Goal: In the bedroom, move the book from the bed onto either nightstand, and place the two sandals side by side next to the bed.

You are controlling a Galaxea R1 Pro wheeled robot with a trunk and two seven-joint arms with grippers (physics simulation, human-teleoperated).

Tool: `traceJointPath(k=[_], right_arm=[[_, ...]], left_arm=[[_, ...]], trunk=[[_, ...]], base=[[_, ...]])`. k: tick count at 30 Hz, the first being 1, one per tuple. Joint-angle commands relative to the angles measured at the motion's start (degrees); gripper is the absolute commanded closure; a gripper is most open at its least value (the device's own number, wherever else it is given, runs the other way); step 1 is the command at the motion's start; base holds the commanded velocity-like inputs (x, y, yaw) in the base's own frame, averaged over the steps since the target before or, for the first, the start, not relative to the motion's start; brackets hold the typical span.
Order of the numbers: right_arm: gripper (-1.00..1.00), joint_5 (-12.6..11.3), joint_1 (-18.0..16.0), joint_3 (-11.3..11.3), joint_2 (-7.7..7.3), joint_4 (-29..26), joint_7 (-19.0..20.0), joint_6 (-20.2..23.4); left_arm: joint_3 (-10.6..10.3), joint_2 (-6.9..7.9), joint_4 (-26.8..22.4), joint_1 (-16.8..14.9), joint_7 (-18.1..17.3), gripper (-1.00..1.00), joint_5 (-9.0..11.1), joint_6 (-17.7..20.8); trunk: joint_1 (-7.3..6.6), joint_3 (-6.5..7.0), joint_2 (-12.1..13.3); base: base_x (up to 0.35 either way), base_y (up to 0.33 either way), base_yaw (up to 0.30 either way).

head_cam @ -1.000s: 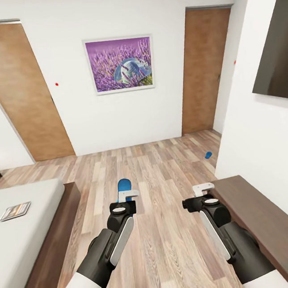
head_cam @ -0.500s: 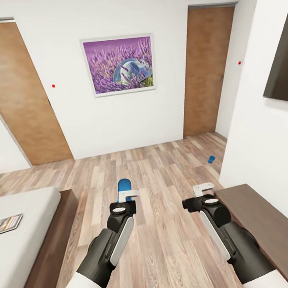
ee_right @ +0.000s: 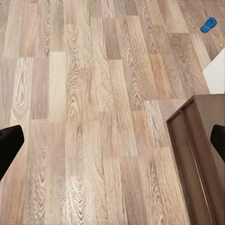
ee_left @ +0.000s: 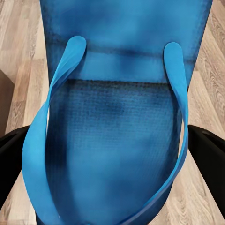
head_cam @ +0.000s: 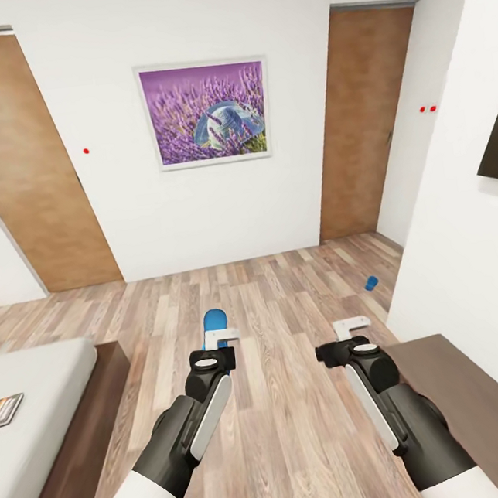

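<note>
1. White walls, two brown wooden doors and a framed purple lavender picture (head_cam: 205, 112) are faced across a light wood-plank floor (head_cam: 278, 292); this is judged to be the bedroom, seen while the robot is in transit.

2. One flat bright blue flip-flop sandal (ee_left: 117, 122) is gripped by the left end effector (head_cam: 217, 338), whose black fingers are closed against its two edges in the left wrist view. Its heel end is seen poking up past the end effector in the head view. It is judged to be carried low and forward so that it can be set down beside the bed.

3. The right end effector (head_cam: 351, 328) is held released, with nothing between its fingers; it is judged to be kept free for the second pick.

4. The other bright blue sandal (head_cam: 371, 283) lies on the floor near the white wall corner, well apart from the bed.

5. The small orange-and-grey patterned paperback book (head_cam: 4, 410) rests on the light grey mattress of the dark-framed bed (head_cam: 40, 384), near the mattress's foot edge, not yet moved.

6. A dark brown wooden cabinet (head_cam: 470, 401) stands just beside the right arm.
</note>
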Motion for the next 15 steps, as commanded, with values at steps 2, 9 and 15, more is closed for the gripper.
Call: traceJointPath(k=[2,9,15], right_arm=[[-1.00,-0.40,-0.06,0.06,-0.01,-0.05,-0.44,0.24],[-1.00,-0.40,-0.06,0.06,-0.01,-0.05,-0.44,0.25],[-1.00,-0.44,-0.06,0.05,-0.02,-0.01,-0.49,0.19]], left_arm=[[-0.19,0.02,-0.06,-0.07,0.59,1.00,0.49,0.11],[-1.17,0.12,-0.06,-0.07,0.53,1.00,0.67,0.11],[-1.21,0.24,-0.06,-0.07,0.43,1.00,0.86,0.11]], trunk=[[0.06,-0.10,-0.09],[0.06,-0.10,-0.09],[0.06,-0.10,-0.09]], base=[[0.335,0.000,0.000],[0.335,0.013,0.000],[0.335,0.038,0.000]])
